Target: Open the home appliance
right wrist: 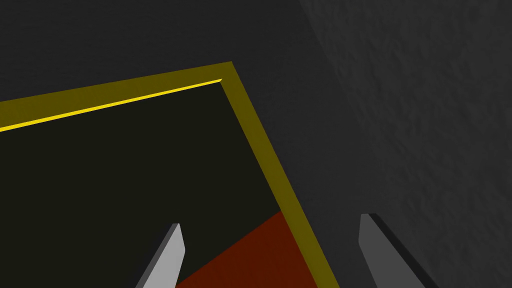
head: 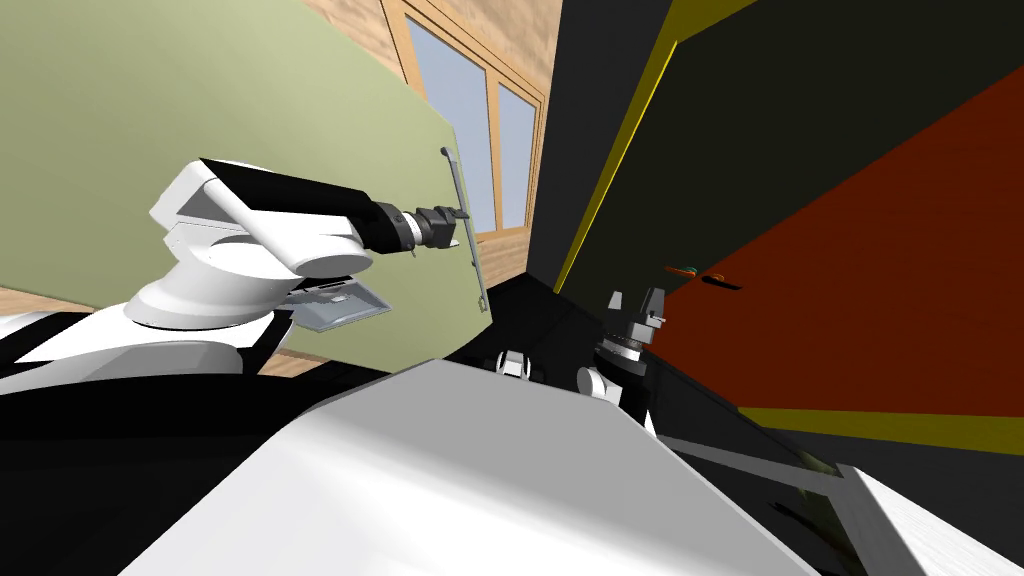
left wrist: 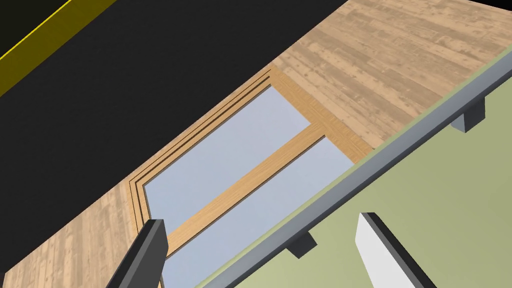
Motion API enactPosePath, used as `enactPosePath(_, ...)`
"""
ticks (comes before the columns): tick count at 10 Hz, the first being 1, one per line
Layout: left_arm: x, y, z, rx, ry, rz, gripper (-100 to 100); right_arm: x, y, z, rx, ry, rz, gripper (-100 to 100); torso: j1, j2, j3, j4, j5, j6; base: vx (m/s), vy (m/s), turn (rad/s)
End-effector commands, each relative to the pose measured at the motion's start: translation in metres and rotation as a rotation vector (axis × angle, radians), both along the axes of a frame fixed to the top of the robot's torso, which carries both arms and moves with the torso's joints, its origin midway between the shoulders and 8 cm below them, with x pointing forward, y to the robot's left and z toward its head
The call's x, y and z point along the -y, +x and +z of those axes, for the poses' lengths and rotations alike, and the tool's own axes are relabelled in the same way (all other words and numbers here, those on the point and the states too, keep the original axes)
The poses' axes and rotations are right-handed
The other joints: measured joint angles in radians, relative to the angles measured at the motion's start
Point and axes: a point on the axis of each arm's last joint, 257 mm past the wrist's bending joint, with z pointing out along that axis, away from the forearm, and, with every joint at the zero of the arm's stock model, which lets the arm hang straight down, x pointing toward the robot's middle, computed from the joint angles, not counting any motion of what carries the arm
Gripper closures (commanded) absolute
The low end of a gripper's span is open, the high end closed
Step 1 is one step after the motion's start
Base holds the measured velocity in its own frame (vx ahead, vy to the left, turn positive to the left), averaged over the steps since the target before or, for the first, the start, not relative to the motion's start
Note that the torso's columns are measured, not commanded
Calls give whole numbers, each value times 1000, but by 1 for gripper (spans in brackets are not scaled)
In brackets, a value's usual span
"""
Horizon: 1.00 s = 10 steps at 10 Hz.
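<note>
The appliance shows as a broad light green door [head: 200,100] with a thin grey bar handle [head: 475,265] along its edge. My left gripper [head: 458,218] is held out at the upper part of that handle. In the left wrist view the grey handle [left wrist: 380,160] runs slantwise just beyond my fingertips, standing off the green door [left wrist: 440,200] on short posts. The left gripper [left wrist: 261,219] is open, with the bar lined up in the gap and not gripped. My right gripper [head: 635,297] hangs low near my chest, open [right wrist: 271,221] and holding nothing.
A wood-framed window [head: 480,130] in a plank wall lies just past the door's edge. To the right, a dark wall carries a large yellow-framed red and black picture [head: 850,250]. A white surface's corner [head: 930,530] juts in at the lower right.
</note>
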Motion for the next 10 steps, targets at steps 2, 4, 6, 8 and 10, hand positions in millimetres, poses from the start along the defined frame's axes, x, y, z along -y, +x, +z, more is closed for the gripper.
enactPosePath(2,-30,19,-1,8,15,68,-100,0,0,0,0,0,0,0,0,-1,-1,-1,0,0,163,-13,3)
enactPosePath(4,-49,28,-2,5,13,109,-100,0,0,0,0,0,0,0,1,3,2,1,0,0,117,-1,0)
enactPosePath(6,-66,36,-4,4,14,146,-100,0,0,0,0,0,0,0,0,5,3,2,0,0,90,-14,2)
enactPosePath(8,-87,44,-6,0,24,192,-100,0,0,0,0,0,0,0,0,2,1,1,0,0,103,-8,3)
enactPosePath(10,-104,49,-8,-4,38,230,-100,0,0,0,0,0,0,0,-1,0,0,0,0,0,131,-19,2)
